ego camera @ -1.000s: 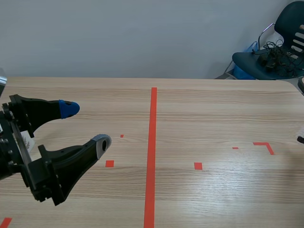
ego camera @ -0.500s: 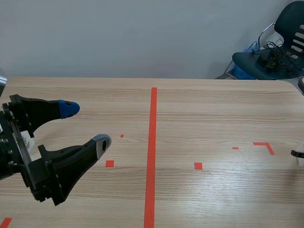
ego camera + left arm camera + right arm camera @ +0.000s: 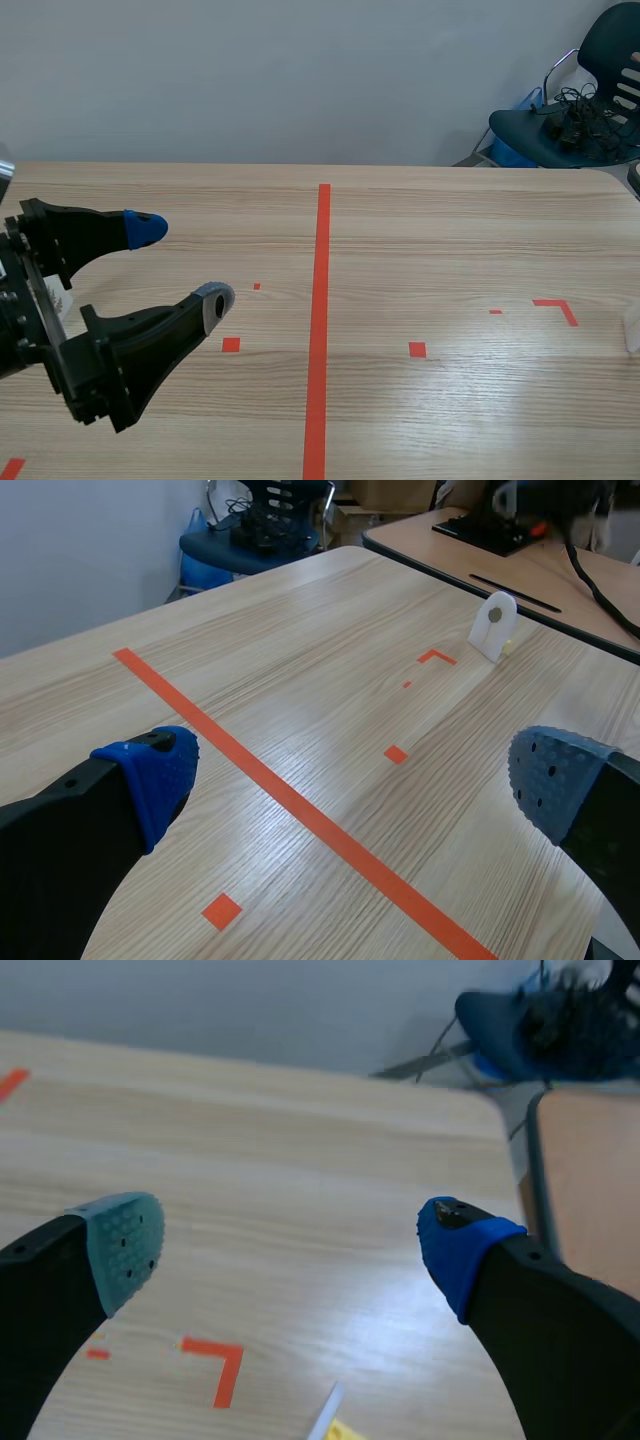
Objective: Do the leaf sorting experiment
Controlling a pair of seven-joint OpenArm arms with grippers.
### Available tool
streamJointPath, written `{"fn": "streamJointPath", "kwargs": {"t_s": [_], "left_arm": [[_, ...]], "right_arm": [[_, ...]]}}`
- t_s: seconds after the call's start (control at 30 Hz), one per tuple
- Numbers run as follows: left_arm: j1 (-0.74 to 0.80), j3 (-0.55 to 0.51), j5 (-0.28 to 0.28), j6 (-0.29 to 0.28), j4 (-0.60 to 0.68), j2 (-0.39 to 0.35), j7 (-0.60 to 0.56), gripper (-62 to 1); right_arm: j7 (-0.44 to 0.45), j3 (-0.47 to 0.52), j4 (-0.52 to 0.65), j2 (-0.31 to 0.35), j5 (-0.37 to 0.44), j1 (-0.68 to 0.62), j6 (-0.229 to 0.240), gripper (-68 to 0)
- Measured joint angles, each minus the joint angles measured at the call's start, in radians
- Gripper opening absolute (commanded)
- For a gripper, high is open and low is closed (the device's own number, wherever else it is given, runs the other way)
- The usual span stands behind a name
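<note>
Fingers of the left claw (image 3: 350,780) stand wide apart with nothing between them, above the wooden table (image 3: 280,610). Well ahead, past its right finger, a small white stand (image 3: 493,627) sits upright. Right claw (image 3: 290,1245) gapes empty too; a yellow scrap (image 3: 345,1430) lies just under it, between its fingers.

The setting is best read as a robotics lab or test room. A pale wooden table (image 3: 450,220) is marked out with a long orange-red tape line (image 3: 322,300) and small tape squares (image 3: 417,349). A plain, bare wall (image 3: 250,80) is seen behind it. A blue chair (image 3: 605,35) past the far corner is heaped with tangled black cables (image 3: 575,110). On a second table (image 3: 545,575) alongside, dark equipment (image 3: 495,528) and a loose cable (image 3: 605,592) are laid out.
</note>
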Motion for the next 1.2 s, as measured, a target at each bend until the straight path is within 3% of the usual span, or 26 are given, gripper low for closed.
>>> {"fn": "streamJointPath", "kwargs": {"t_s": [0.13,0.27,0.4,0.5,0.77,1.2], "left_arm": [[0.000,0.000,0.000,0.000,0.000,0.000,0.000,1.4],[0.000,0.000,0.000,0.000,0.000,0.000,0.000,1.4],[-0.002,0.000,0.000,0.000,0.000,0.000,0.000,1.4],[-0.002,0.000,0.000,0.000,0.000,0.000,0.000,1.4],[-0.002,0.000,-0.005,0.000,0.000,0.000,0.000,1.4],[-0.002,0.000,-0.016,0.000,0.000,-0.011,0.000,1.4]], "right_arm": [[-0.107,0.037,0.232,0.049,0.064,-0.090,0.000,-0.4],[-0.187,0.031,0.470,0.044,0.069,-0.217,0.000,-0.3],[-0.193,0.030,0.697,-0.006,0.057,-0.360,-0.027,-0.3],[-0.187,0.029,0.798,-0.067,0.040,-0.455,-0.027,-0.3],[-0.193,0.028,0.781,-0.169,0.070,-0.534,-0.035,-0.4],[-0.198,0.028,0.772,-0.171,0.070,-0.531,-0.042,-0.4]]}}
